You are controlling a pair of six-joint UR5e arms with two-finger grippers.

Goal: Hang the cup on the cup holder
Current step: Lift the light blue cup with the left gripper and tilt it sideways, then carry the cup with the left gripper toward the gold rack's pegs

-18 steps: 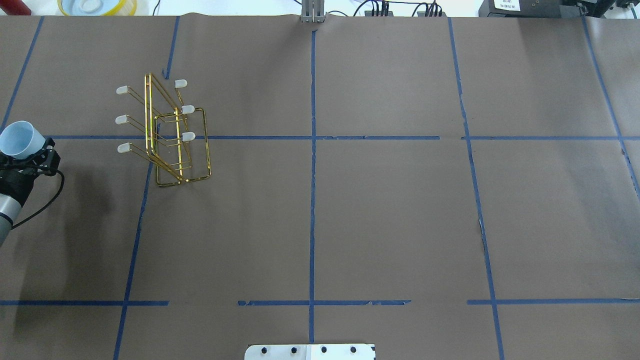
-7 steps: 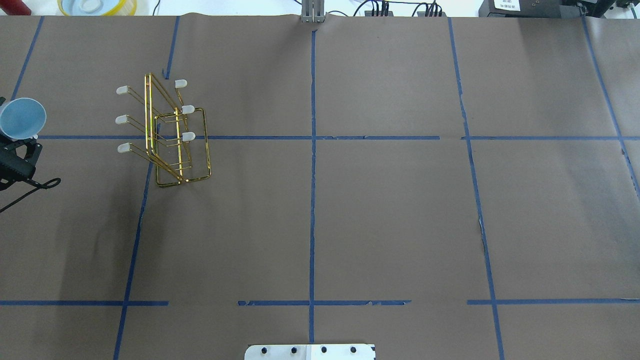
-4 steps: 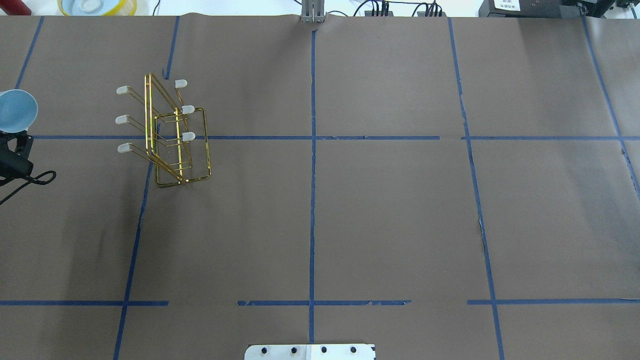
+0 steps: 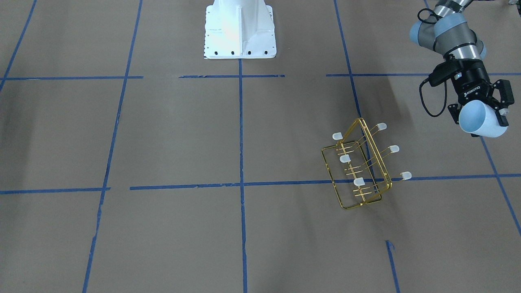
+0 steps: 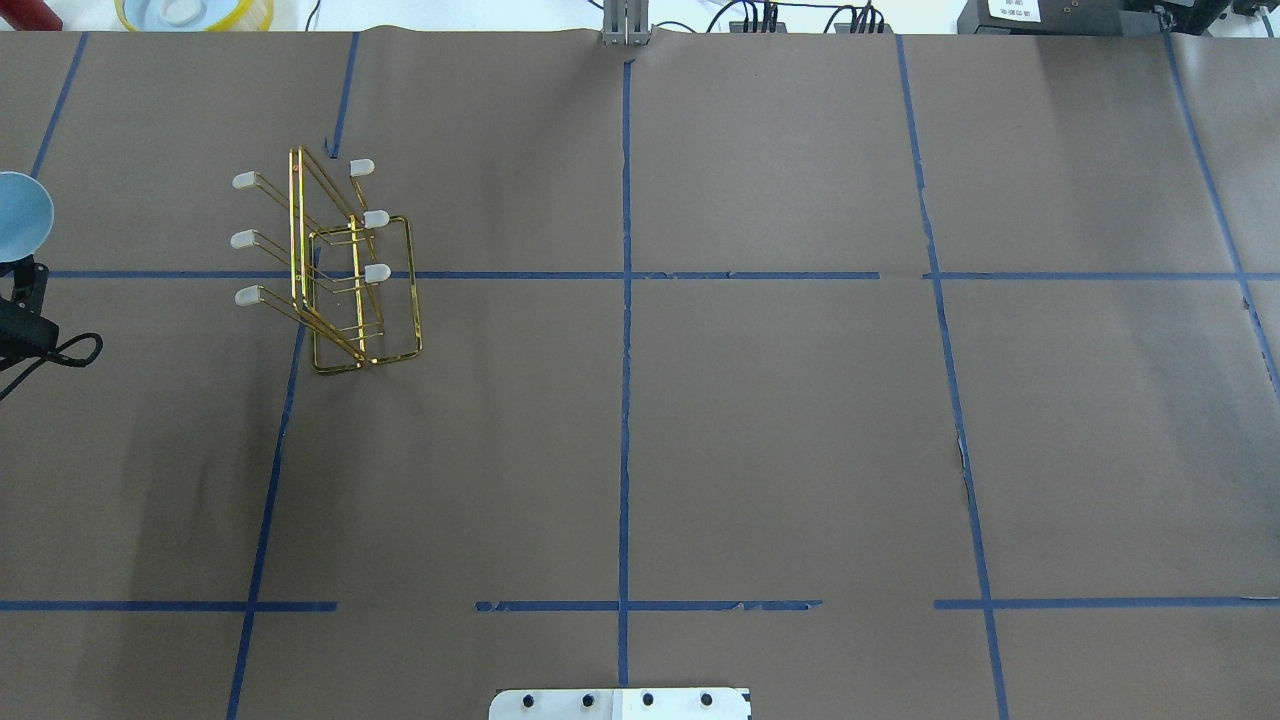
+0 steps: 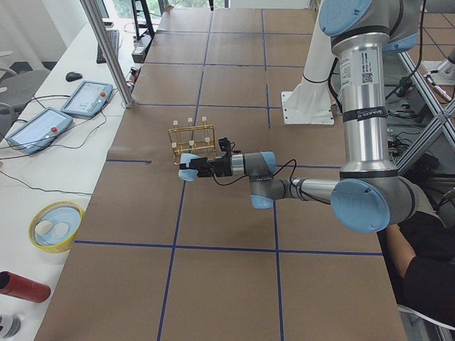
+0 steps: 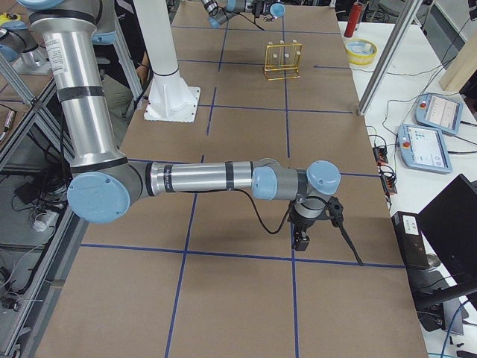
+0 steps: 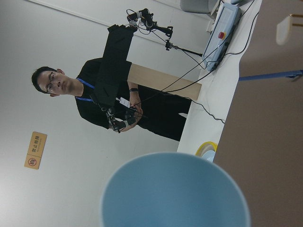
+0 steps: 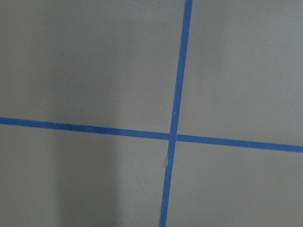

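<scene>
My left gripper (image 4: pixel 480 115) is shut on the pale-blue cup (image 4: pixel 485 122) and holds it in the air, tipped on its side with its mouth facing outward. The cup shows at the left edge of the overhead view (image 5: pixel 20 210) and fills the bottom of the left wrist view (image 8: pixel 175 194). The gold wire cup holder (image 4: pixel 360 169) stands on the table apart from the cup, also in the overhead view (image 5: pixel 335 270); its prongs are bare. My right gripper (image 7: pixel 302 239) hangs low over the table far from the rack; I cannot tell whether it is open or shut.
The white robot base (image 4: pixel 240 28) stands at the table's near edge. A yellow-rimmed bowl (image 6: pixel 55 226), a red cylinder (image 6: pixel 21 286) and teach pendants (image 6: pixel 85 97) lie on the side bench past a metal post (image 6: pixel 106 50). A person (image 8: pixel 109 99) stands beyond the table.
My left gripper has carried the cup farther away and to the left, partly out of the overhead view, turning the cup's mouth. The rack has not moved.
</scene>
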